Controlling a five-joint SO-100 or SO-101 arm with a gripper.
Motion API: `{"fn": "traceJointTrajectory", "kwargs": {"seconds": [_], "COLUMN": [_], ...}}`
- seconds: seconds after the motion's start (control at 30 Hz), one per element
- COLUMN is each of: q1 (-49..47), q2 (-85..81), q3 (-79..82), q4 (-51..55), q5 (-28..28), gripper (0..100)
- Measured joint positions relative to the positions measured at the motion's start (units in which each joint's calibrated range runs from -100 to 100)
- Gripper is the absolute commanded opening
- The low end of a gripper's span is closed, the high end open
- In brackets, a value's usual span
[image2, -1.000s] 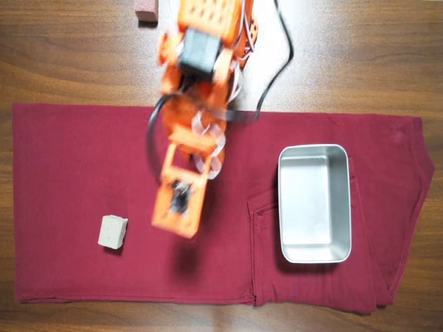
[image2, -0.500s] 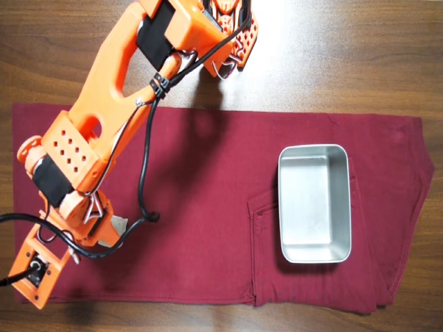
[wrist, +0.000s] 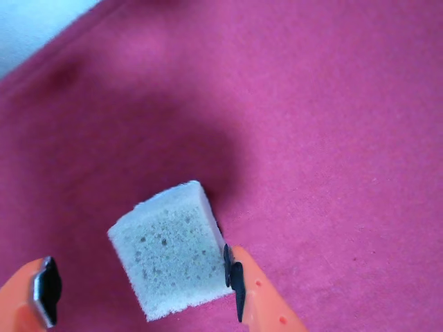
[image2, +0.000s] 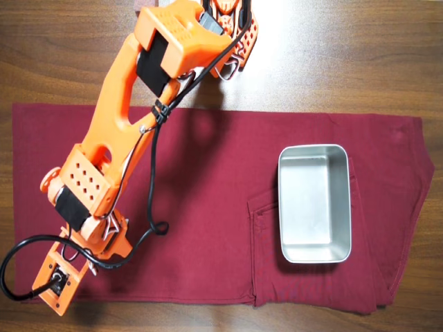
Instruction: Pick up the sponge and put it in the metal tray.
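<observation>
A: Item one, largest: brown wood-grain desk [image2: 360,55], carrying everything else.

B: Item two: dark red cloth [image2: 208,207], spread flat over most of the desk, with a pocket seam beside the tray in the overhead view.

A: Item three: orange plastic robot arm [image2: 124,117], reaching from the top edge down to the lower left of the cloth in the overhead view, black cable looped beside it.

B: Item four: shiny silver rectangular metal tray [image2: 314,257], rounded corners, rolled rim, empty, on the right part of the cloth, well apart from the arm's end.

A: Item five: small pale beige porous cube-shaped sponge [wrist: 172,250]. Hidden under the arm from overhead; in the wrist view it sits on the cloth between the orange fingers [wrist: 246,290].

B: State of the fingers?

A: Wide apart. The right one, as the wrist view shows it, is touching or just beside the sponge's edge; the left one [wrist: 43,290] stands clear.

B: Risks?

A: The sponge is off-centre and turned at an angle to the pads. Closing could catch a corner, so the block twists or squirts out. A soft, light block may also slip on the carry across to the tray.
</observation>
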Motion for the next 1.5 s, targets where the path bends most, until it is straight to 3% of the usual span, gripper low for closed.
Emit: {"fn": "traceJointTrajectory", "kwargs": {"seconds": [0.63, 0.73, 0.87, 1.27, 1.4, 1.5], "q1": [2.8, 2.8, 2.8, -0.3, -8.3, -22.3], "q2": [3.0, 4.1, 4.1, -1.4, -18.8, -30.5], "q3": [-0.1, -0.1, -0.1, -1.0, -1.0, -1.0], "q4": [-0.8, -2.9, -4.2, 3.1, 12.1, 19.7], "q5": [0.5, -0.1, -0.4, -3.4, -3.8, -5.1], "gripper": [38, 28, 0, 0, 0, 0]}}
